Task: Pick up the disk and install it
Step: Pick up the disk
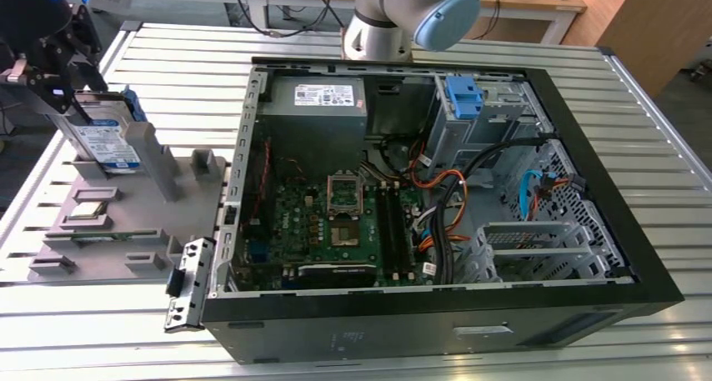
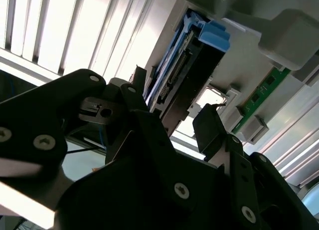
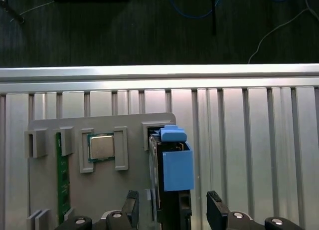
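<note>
First wrist view: the disk [image 3: 172, 166] stands on edge in a grey fixture [image 3: 99, 122], ungripped between the spread fingers of the gripper [image 3: 172, 197].

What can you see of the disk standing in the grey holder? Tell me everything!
The disk is a flat silver metal box with a white-and-blue label, clipped in a blue plastic frame. It stands upright on edge in a slot of the grey holder, at the exterior view's left, beside the open computer case. In the first wrist view the open claw straddles it, one finger on each side, with gaps showing.
</note>
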Tool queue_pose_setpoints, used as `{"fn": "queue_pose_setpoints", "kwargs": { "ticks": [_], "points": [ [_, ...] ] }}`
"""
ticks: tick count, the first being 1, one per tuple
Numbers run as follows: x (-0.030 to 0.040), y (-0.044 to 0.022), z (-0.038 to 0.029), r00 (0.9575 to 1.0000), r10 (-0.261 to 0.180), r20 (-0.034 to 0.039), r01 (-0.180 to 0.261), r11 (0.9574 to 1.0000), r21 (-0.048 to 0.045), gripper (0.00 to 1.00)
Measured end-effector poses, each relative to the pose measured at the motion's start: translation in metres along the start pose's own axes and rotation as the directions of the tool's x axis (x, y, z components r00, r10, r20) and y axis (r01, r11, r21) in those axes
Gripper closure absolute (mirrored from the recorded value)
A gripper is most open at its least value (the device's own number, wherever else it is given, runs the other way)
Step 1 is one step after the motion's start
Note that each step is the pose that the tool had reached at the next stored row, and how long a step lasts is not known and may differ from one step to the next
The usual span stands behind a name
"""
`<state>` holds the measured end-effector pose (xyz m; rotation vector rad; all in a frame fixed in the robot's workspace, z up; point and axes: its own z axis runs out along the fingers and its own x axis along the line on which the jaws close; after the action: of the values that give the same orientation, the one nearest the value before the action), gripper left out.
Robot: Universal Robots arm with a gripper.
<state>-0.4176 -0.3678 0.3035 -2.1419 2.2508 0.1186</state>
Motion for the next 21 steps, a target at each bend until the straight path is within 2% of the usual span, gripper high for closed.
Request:
{"fn": "queue_pose_setpoints", "kwargs": {
  "ticks": [6, 8, 13, 14, 16, 21],
  "points": [
    [0.0000, 0.0000, 0.0001, 1.0000, 0.002, 0.0001, -0.002, 1.0000, 0.0001, 0.35],
    [0.0001, -0.0002, 0.0002, 1.0000, 0.002, 0.0000, -0.002, 1.0000, -0.0044, 0.35],
    [0.0000, -0.0002, 0.0001, 1.0000, 0.002, -0.0002, -0.002, 1.0000, -0.0051, 0.35],
    [0.0000, -0.0002, 0.0001, 1.0000, 0.003, -0.0002, -0.003, 1.0000, -0.0082, 0.35],
    [0.0000, -0.0008, 0.0001, 1.0000, 0.005, -0.0012, -0.005, 0.9994, -0.0342, 0.35],
    [0.0000, -0.0008, 0.0002, 1.0000, 0.005, -0.0012, -0.005, 0.9993, -0.0361, 0.35]
  ]
}}
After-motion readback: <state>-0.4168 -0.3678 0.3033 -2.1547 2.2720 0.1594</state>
